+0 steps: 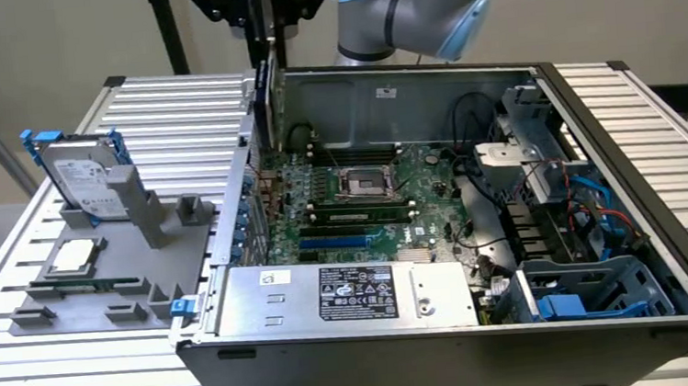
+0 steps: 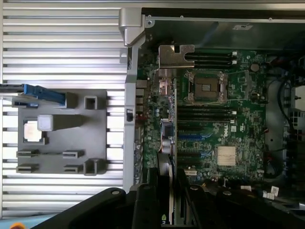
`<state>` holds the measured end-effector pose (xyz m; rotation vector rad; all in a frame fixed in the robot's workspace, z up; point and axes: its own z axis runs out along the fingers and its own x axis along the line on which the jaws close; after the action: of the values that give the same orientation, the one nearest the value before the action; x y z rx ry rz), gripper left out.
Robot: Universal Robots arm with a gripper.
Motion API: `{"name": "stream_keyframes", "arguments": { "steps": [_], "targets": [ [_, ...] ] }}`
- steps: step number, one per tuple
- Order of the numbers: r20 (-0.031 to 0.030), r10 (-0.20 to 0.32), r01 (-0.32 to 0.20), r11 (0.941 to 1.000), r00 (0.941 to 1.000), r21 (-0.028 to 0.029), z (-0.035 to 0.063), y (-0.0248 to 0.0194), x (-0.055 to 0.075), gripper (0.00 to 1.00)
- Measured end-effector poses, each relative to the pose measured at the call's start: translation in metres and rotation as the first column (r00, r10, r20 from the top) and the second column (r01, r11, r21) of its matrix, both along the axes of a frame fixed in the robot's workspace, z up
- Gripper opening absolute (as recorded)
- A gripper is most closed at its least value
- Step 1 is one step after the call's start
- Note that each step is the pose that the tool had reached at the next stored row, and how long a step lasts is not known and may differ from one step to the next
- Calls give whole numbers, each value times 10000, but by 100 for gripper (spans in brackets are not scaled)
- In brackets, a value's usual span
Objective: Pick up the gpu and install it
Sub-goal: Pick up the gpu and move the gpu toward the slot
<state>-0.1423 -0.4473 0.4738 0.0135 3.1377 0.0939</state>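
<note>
- On my feed the gripper (image 1: 263,44) comes down from the arm at the back of the open computer case (image 1: 454,336). It's clamped narrow on the graphics card (image 1: 268,107).
- In the exterior view the card stands on edge, pretty much upright. It sits right by the case's rear corner on the exterior view's left, and its upper part pokes above the case wall.
- I can't tell from here whether its lower edge touches a slot or just hangs over the board.
- In the wrist view I see the graphics card (image 2: 167,143) edge-on, running away from the gripper (image 2: 165,210). There's a black finger (image 2: 145,205) pressed on each side, and the silver bracket (image 2: 176,56) is at the far end.
- The card is over the green motherboard (image 2: 228,124), crosswise to the long slots beside the bare processor socket (image 2: 207,88).
- The square silver heat sink (image 2: 226,156) is off to the side, well clear of the card.
- The grey holder tray (image 1: 142,283) sits outside the case on the slatted table (image 1: 177,95), to the exterior view's left.
- A hard drive (image 1: 79,182) with blue rails stands upright in the tray. A square processor chip (image 1: 75,256) lies flat just in front of it, and a narrow memory stick (image 1: 81,287) is beside that.
- The power supply (image 1: 352,294) with its white label fills the near side of the case.
</note>
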Motion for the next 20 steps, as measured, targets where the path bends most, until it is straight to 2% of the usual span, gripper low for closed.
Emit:
{"name": "stream_keyframes", "arguments": {
  "steps": [7,20],
  "targets": [
    [0,0,0,10000,10000,-22,-118,31,317,27],
    [0,21,-21,10000,10000,-85,-354,147,858,27]
  ]
}}
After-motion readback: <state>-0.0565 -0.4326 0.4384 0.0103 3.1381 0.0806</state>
